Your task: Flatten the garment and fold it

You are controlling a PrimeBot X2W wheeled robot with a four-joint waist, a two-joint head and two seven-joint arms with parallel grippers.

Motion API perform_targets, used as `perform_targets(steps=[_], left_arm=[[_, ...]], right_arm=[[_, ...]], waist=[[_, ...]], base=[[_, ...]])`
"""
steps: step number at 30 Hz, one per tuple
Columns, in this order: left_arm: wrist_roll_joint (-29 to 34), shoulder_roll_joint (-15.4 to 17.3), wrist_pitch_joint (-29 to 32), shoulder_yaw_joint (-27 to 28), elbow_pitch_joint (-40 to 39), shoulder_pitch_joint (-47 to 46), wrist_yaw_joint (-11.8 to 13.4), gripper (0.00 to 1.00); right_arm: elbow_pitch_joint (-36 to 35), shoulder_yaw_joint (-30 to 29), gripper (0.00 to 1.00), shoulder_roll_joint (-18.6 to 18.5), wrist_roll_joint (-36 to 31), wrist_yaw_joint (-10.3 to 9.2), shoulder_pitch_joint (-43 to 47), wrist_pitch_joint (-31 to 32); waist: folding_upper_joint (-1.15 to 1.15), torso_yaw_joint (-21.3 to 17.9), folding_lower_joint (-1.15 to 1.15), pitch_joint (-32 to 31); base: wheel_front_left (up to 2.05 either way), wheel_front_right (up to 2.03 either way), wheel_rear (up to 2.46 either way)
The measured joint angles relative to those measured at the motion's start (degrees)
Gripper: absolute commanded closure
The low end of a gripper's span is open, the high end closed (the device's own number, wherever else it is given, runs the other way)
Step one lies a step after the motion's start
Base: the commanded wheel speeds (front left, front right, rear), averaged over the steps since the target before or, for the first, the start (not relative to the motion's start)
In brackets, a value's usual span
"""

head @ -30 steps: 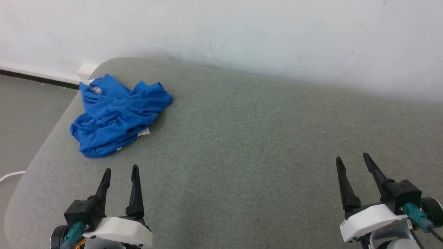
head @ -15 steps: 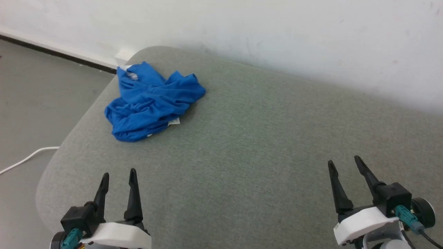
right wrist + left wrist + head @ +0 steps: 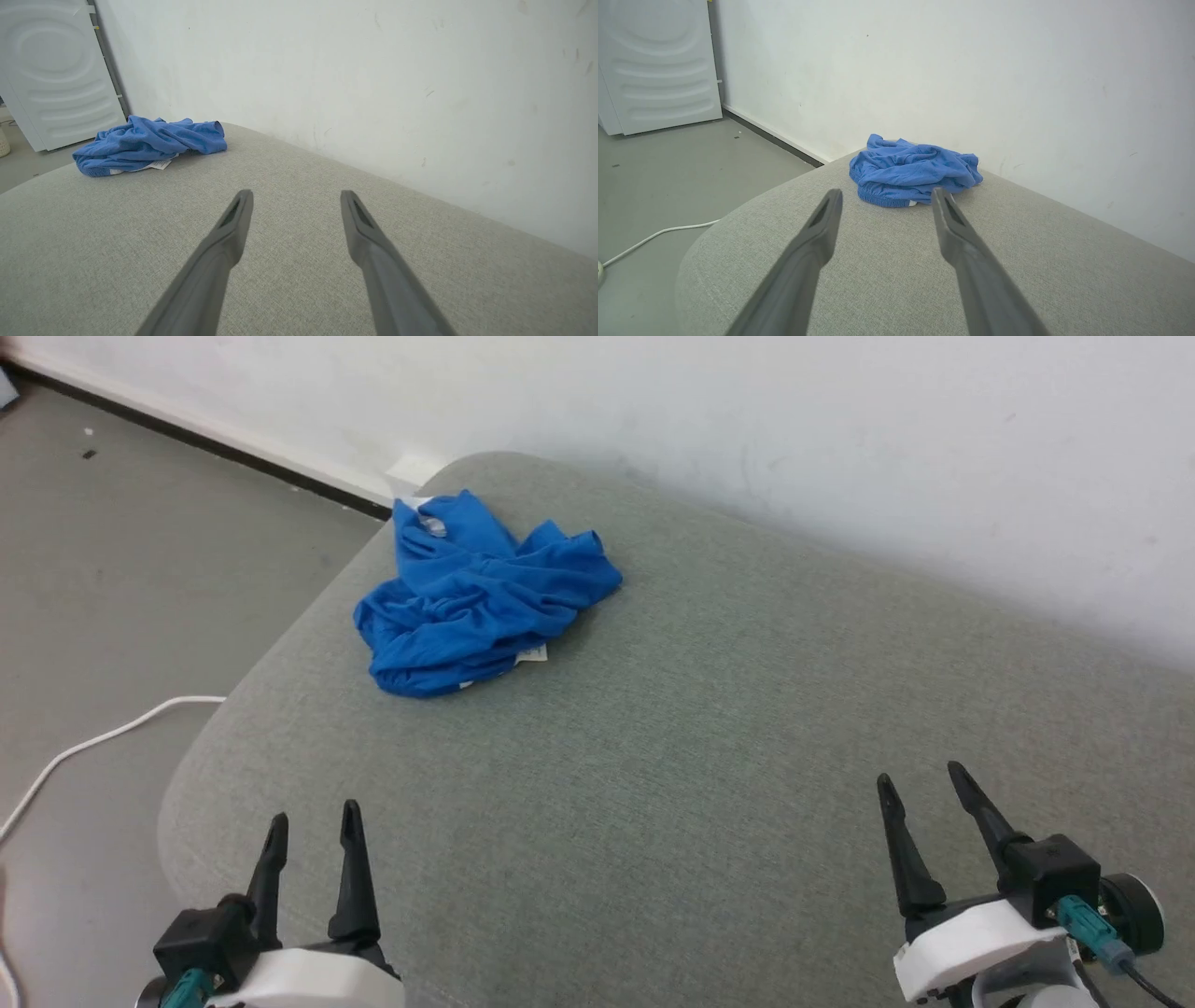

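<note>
The garment [image 3: 481,593] is a crumpled heap of bright blue fabric near the far left corner of the grey-green padded surface [image 3: 709,728], with a white tag showing at its near edge. The left wrist view has the garment [image 3: 915,170] straight ahead, its gathered waistband facing me. In the right wrist view the garment [image 3: 147,142] lies far off to the left. My left gripper [image 3: 313,821] hovers open at the near left, well short of the heap. My right gripper [image 3: 920,784] stands open at the near right, nothing between its fingers.
A white wall [image 3: 840,439] runs along the far edge of the surface. Grey floor [image 3: 140,551] lies to the left, with a white cable [image 3: 93,737] across it. A white appliance [image 3: 654,65] stands against the wall beyond the rounded left corner.
The head camera has swung left, so the whole picture has shifted right and more floor shows. Both grippers stay open in the same places relative to me.
</note>
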Motion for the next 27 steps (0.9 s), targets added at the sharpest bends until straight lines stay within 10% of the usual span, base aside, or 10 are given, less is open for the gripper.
perform_targets(steps=[27], left_arm=[[-2.88,0.00,-2.50,0.60,0.98,0.90,-0.03,0.00]], right_arm=[[1.71,-0.58,0.00,0.04,-0.03,0.00,-0.25,-2.35]], waist=[[0.00,5.32,0.00,0.52]], base=[[0.00,0.00,0.00]])
